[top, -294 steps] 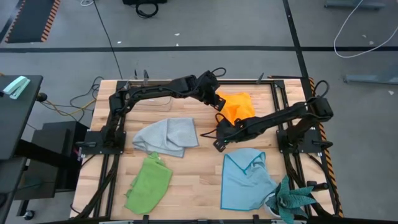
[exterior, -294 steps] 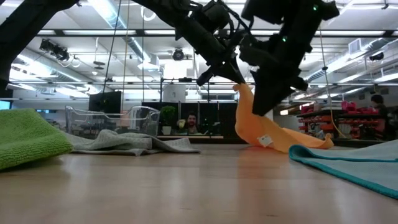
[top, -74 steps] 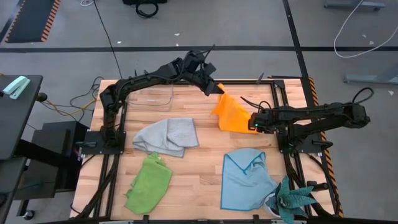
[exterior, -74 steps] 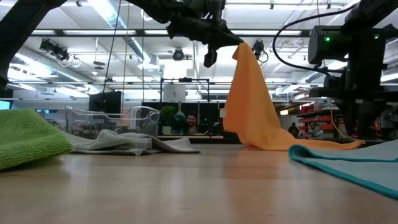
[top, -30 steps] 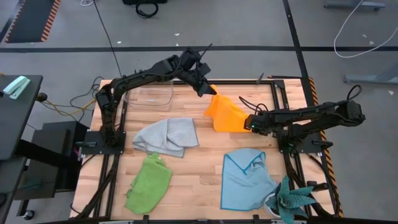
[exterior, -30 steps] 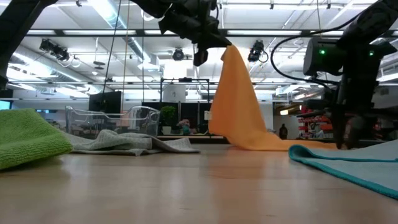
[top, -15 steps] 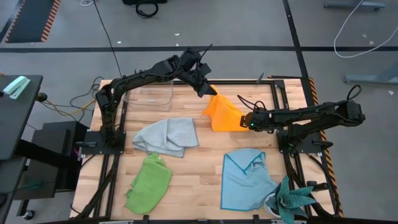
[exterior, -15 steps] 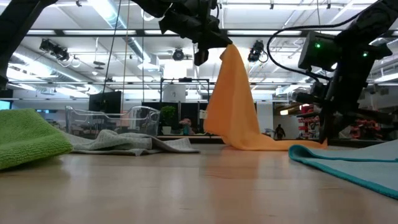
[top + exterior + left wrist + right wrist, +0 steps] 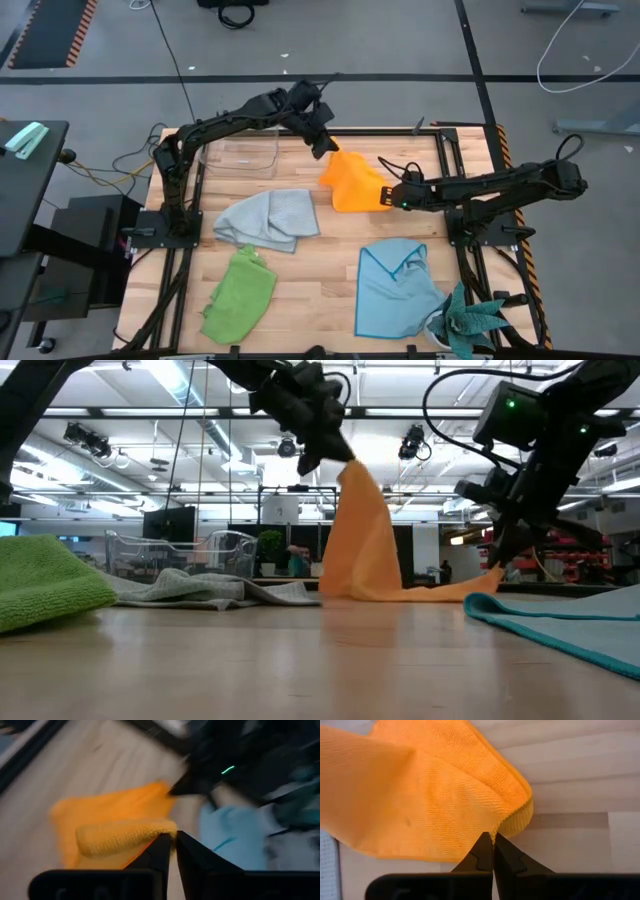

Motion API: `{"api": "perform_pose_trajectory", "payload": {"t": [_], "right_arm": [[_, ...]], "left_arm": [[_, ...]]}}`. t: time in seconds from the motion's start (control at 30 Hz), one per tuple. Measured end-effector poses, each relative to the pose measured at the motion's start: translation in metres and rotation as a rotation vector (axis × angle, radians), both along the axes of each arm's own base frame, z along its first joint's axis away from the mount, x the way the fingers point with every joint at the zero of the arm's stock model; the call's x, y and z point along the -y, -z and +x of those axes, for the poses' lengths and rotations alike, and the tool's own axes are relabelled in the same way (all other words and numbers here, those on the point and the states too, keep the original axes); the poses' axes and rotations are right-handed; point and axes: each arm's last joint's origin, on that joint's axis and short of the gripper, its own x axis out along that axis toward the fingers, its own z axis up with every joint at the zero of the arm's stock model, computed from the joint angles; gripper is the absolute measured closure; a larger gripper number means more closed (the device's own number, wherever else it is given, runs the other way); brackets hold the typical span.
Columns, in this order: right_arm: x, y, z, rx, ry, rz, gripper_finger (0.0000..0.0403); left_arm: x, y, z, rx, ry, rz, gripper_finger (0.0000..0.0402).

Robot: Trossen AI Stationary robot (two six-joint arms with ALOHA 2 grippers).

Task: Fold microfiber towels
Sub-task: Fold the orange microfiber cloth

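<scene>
The orange-yellow towel [image 9: 352, 185] stands up like a tent at the table's far middle, and its lower folds rest on the wood [image 9: 365, 596]. My left gripper [image 9: 328, 150] is shut on its top. My right gripper [image 9: 388, 197] is shut on its right end. The grey towel [image 9: 268, 218] lies crumpled at the left centre. The lime green towel [image 9: 240, 292] is at the near left. The light blue towel [image 9: 395, 285] lies at the near right with a corner turned over. My left gripper pinches a bunched fold at the towel's top end [image 9: 169, 829] between its two fingers, slanting down from the far left. The towel hangs below it, slack, down to the table. My right gripper pinches the towel's hemmed edge at its right end [image 9: 496, 831] between its fingertips, slanting down from the table's right. That end [image 9: 480, 582] is raised a little off the wood.
A clear plastic box [image 9: 250, 155] stands at the far left, behind the grey towel. A teal spiky plant [image 9: 470, 320] sits at the near right corner. Bare wood [image 9: 320, 290] shows between the green and blue towels.
My right gripper has gone toward the table's left and risen a little, and the towel's right end has come up off the wood with it. My left gripper has tipped, so the towel's top now stands lower and farther left. The towel's base has bunched toward the left.
</scene>
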Motion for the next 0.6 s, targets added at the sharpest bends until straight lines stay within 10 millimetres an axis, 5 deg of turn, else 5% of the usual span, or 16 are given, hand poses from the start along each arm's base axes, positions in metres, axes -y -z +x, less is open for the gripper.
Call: {"api": "perform_pose_trajectory", "payload": {"t": [0.33, 0.6], "right_arm": [[0.000, 0.001, -0.002, -0.038, -0.022, -0.008, 0.0402], [0.000, 0.000, -0.002, -0.050, -0.045, -0.018, 0.0402]], "left_arm": [[0.003, 0.017, -0.020, -0.342, -0.063, 0.166, 0.0290], [0.015, 0.021, -0.021, -0.424, -0.055, 0.152, 0.0239]]}}
